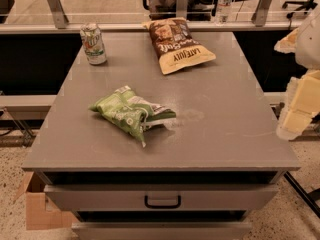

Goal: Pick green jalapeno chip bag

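Note:
The green jalapeno chip bag (131,112), small, crumpled and light green with white markings, lies on the grey cabinet top (215,129), left of the middle and near the front. My gripper (296,115) shows as a blurred white and pale yellow shape at the right edge of the view. It hangs beside the cabinet's right side, well to the right of the bag and apart from it. Nothing is seen in it.
A larger brown-and-yellow chip bag (176,44) lies at the back middle. A green-white soda can (93,44) stands at the back left. A drawer with a black handle (162,202) is below the front edge. A cardboard box (37,209) sits on the floor at left. A railing with a water bottle (223,3) runs behind.

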Action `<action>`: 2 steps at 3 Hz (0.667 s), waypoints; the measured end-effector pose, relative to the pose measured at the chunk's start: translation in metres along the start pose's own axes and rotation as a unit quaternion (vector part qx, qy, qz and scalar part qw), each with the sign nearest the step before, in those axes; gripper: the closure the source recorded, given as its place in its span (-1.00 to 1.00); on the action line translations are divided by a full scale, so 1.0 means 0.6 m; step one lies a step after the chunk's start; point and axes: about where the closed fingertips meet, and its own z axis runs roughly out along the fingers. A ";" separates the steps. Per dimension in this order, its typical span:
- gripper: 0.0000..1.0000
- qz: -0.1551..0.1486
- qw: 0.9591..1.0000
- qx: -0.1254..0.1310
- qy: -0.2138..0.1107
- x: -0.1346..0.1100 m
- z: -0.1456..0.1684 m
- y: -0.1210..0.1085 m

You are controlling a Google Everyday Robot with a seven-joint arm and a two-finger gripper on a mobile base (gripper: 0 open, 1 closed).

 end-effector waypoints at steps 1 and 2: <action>-1.00 0.003 1.000 0.001 -0.016 -0.004 0.000 0.003; -1.00 0.007 0.999 0.001 -0.036 -0.009 0.000 0.006</action>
